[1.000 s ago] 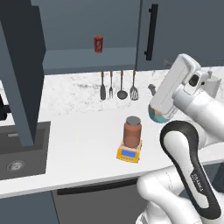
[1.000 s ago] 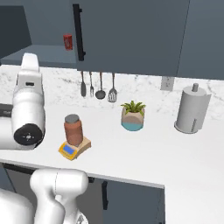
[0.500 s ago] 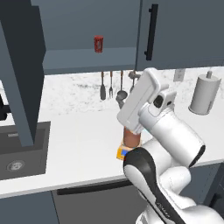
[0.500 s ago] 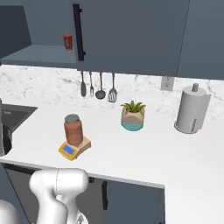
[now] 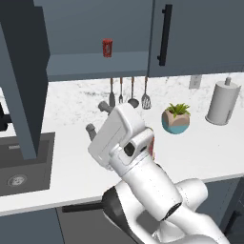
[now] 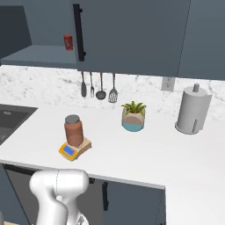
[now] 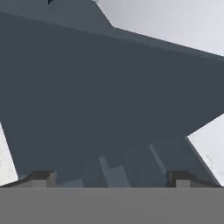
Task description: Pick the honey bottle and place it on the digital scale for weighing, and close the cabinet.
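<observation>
The gripper (image 5: 95, 118) stands with its two grey fingers (image 5: 91, 130) spread wide and nothing between them, pointing toward ten o'clock in the left base view, out at the open cabinet door (image 5: 23, 71). In the hand view the two finger tips (image 7: 40, 177) rise far apart at six o'clock, and a broad slate-blue panel (image 7: 105, 96) faces them.

The honey bottle (image 6: 73, 130), reddish-brown with a grey lid, stands upright on the digital scale (image 6: 74, 148), whose blue display faces the counter's front edge; in the right base view the pair sits at about eight o'clock on the white counter (image 6: 167, 149). In the left base view a sliver of the bottle (image 5: 151, 147) shows at the arm's three o'clock side.

From the scale, the potted plant (image 6: 133, 116) stands at about two o'clock, well apart, and the paper towel roll (image 6: 193, 110) further out at three o'clock. Utensils (image 6: 100, 85) hang on the wall at one o'clock. Above them the cabinet (image 6: 132, 35) has a long black handle (image 6: 79, 33); its open shelf holds a small red can (image 6: 68, 42). The sink (image 5: 24, 164) lies at nine o'clock.
</observation>
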Motion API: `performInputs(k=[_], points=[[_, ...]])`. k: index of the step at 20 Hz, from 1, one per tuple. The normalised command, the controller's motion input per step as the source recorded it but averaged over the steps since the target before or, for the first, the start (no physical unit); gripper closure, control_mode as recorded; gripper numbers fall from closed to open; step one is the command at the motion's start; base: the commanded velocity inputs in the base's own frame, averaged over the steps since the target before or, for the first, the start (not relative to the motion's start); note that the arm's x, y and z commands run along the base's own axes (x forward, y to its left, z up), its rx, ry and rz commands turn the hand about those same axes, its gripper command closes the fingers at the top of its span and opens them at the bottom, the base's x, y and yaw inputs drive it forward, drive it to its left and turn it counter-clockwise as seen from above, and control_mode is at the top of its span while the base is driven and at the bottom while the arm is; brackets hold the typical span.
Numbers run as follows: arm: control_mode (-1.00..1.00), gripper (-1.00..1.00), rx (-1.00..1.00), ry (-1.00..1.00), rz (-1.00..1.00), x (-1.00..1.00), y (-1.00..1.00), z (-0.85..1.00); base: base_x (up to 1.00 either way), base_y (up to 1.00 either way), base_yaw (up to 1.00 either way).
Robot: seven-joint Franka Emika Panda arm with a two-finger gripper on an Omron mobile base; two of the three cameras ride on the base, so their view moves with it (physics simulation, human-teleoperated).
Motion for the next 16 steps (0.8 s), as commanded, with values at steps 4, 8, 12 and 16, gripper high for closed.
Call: performInputs(k=[4, 8, 12, 16], points=[[-1.0, -1.0, 0.0, -0.08, 0.0, -0.89, 0.79, 0.0, 0.0, 0.0, 0.0], [-1.0, -1.0, 0.02, 0.0, 0.0, -0.93, 0.58, 0.0, 0.0, 0.0, 0.0], [-1.0, -1.0, 0.04, -0.07, 0.0, -0.81, 0.89, 0.0, 0.0, 0.0, 0.0], [-1.0, -1.0, 0.01, -0.08, 0.0, -0.59, 0.88, 0.0, 0.0, 0.0, 0.0]])
